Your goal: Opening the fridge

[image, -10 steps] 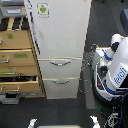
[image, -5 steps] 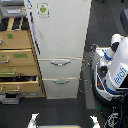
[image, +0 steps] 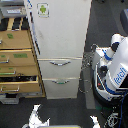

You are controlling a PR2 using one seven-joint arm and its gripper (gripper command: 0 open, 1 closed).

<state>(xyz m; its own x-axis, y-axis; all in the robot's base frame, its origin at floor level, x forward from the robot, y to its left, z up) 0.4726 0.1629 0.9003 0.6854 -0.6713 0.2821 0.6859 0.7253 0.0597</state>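
Standing shut: fridge [image: 59, 35] | 2 fingers [image: 36, 116] low, apart

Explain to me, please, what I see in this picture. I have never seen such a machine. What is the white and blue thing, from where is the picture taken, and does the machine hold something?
There is one current picture, from a camera off the arm that looks down on the room from above. The tall white box in the middle is the fridge. Its big upper door is shut and carries a small sticker with a green logo. Below it are two drawers, each with a curved silver handle, also shut. On the exterior view's left stands a tan wooden cabinet with several drawers. On the exterior view's right is the white and blue robot body. Two white shapes show at the bottom edge; the left one is the robot's gripper, with its two fingers apart. Nothing touches the fridge.
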